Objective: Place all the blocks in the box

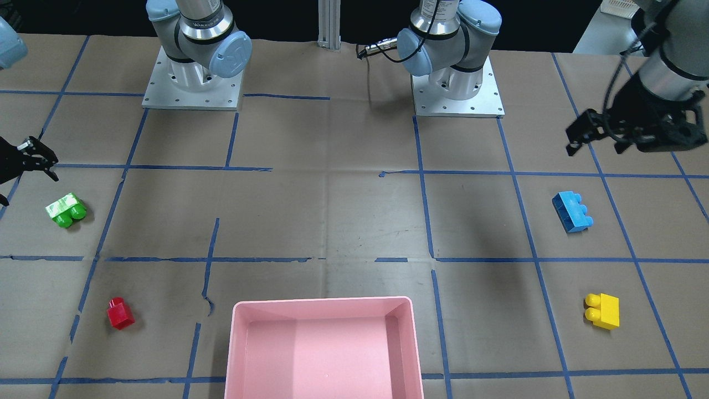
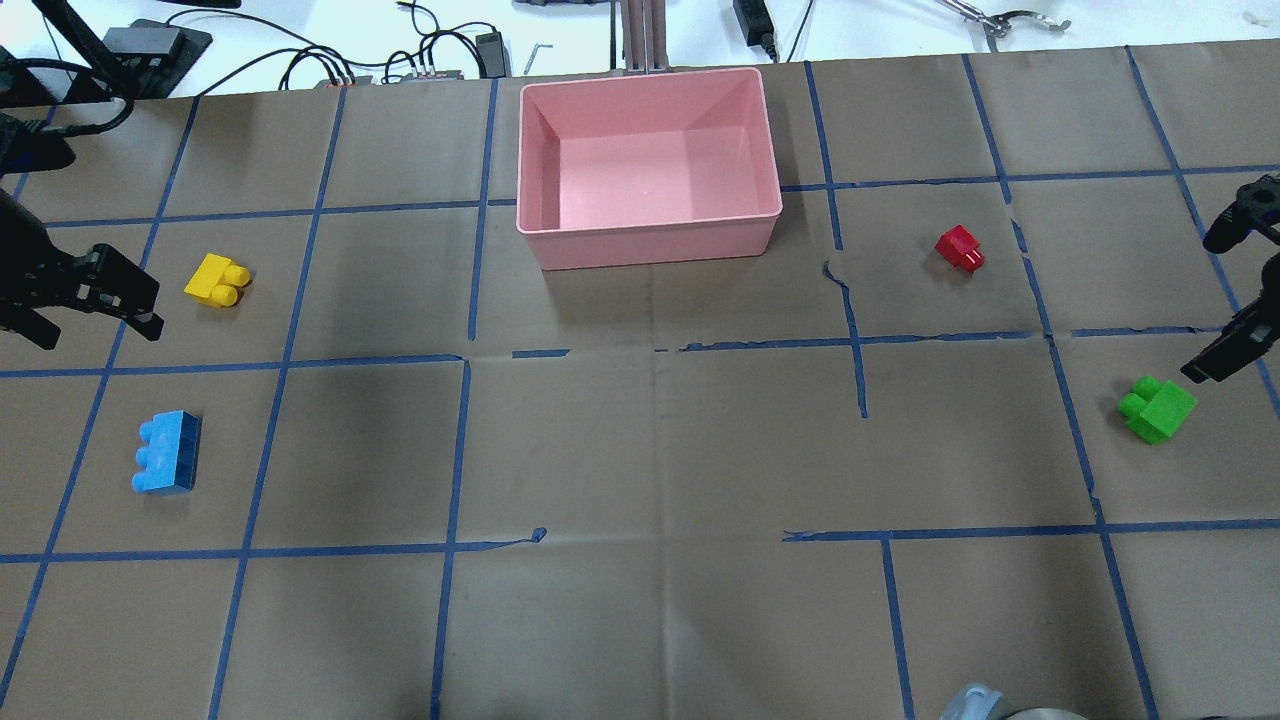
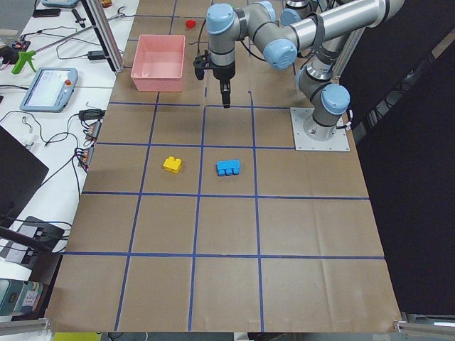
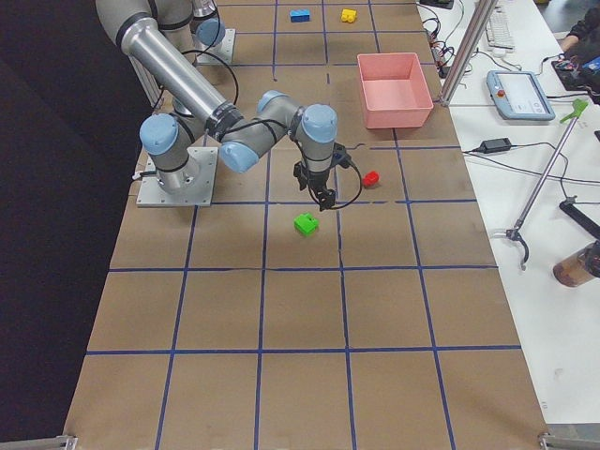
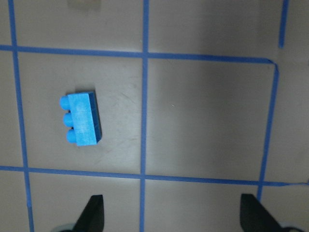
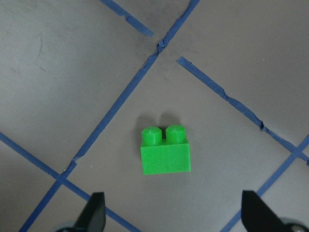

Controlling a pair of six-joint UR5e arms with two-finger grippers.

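Four blocks lie on the brown table. The green block [image 2: 1157, 408] [image 6: 164, 151] sits just ahead of my right gripper [image 6: 174, 217] [image 2: 1215, 300], which hovers open and empty over it. The light-blue block [image 2: 167, 452] [image 5: 83, 118] lies ahead and to the left of my left gripper [image 5: 174, 217] [image 2: 95, 325], also open and empty above the table. The yellow block [image 2: 217, 281] lies farther ahead, past the light-blue one. The red block [image 2: 960, 248] lies to the right of the pink box [image 2: 650, 245], which is empty at the far middle.
Blue tape lines grid the brown paper table cover [image 2: 650, 450]. The two arm bases [image 1: 193, 83] [image 1: 457, 83] stand at the robot's edge. Cables and tools [image 2: 420, 60] lie beyond the far edge behind the box.
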